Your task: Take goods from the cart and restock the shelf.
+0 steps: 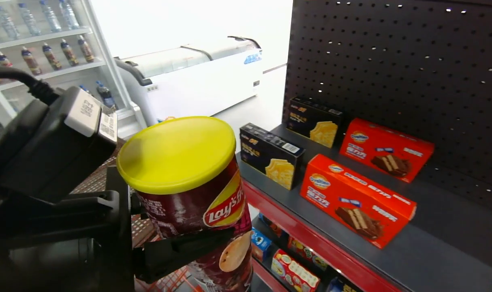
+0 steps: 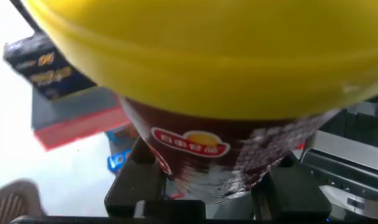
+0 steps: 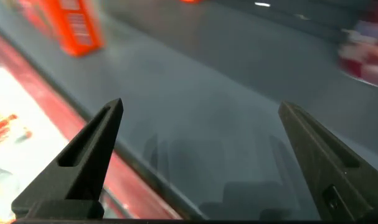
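Dark shelf point(image 1: 452, 243) holds four boxes point(image 1: 357, 202), but the can point(image 1: 189, 190) is not yet placed, clamped upright in the left gripper point(image 2: 213, 190) off its front left corner, while the right gripper point(image 3: 201, 109) gapes empty over bare board.

L gripper point(image 2: 213, 190) clamped (fingers either side of can point(image 1: 177, 154)); R gripper point(image 3: 201, 106) fingers spread wide.

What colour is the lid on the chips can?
Yellow lid on the chips can, clearest in the head view.
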You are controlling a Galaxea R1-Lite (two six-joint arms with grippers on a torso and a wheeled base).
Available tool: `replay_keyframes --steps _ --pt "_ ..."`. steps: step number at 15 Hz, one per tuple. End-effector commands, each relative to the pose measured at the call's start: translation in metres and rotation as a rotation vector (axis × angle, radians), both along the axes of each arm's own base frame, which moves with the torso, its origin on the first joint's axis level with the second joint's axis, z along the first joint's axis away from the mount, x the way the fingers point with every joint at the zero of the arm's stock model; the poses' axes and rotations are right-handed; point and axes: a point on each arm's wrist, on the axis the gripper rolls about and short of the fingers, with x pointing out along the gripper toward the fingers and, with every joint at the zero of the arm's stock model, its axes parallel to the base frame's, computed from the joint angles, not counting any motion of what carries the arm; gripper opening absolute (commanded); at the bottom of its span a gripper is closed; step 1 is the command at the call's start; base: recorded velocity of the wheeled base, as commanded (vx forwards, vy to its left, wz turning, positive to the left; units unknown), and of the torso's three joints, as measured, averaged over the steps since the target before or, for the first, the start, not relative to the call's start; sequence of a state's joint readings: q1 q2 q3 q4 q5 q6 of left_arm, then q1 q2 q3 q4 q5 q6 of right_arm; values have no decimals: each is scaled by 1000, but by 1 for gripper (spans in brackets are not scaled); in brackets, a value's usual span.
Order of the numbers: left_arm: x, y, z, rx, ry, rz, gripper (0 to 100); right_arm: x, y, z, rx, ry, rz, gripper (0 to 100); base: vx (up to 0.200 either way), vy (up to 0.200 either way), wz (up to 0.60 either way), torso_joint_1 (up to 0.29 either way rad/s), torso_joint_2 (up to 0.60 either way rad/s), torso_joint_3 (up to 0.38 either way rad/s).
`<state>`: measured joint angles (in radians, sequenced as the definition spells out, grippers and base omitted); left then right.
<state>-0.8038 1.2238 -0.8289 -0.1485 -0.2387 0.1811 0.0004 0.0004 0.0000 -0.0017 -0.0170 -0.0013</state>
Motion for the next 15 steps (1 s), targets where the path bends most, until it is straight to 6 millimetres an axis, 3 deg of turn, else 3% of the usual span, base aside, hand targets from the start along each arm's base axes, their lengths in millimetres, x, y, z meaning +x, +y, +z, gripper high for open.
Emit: replay_keyframes --steps 1,5,13,15 --pt "-1 -1 0 -1 -1 -10 0 0 0 0 0 0 0 100 0 0 -600 -7 -2 2" --pt "-15 -6 4 -15 -14 -77 0 0 0 0 0 1 0 100 0 0 -600 2 4 2" --pt "-15 -6 5 -17 -16 -73 0 0 0 0 0 1 1 100 0 0 -600 4 4 5" --pt "-15 -6 4 -15 -14 -73 0 0 0 0 0 0 0 100 0 0 0 0 0 0"
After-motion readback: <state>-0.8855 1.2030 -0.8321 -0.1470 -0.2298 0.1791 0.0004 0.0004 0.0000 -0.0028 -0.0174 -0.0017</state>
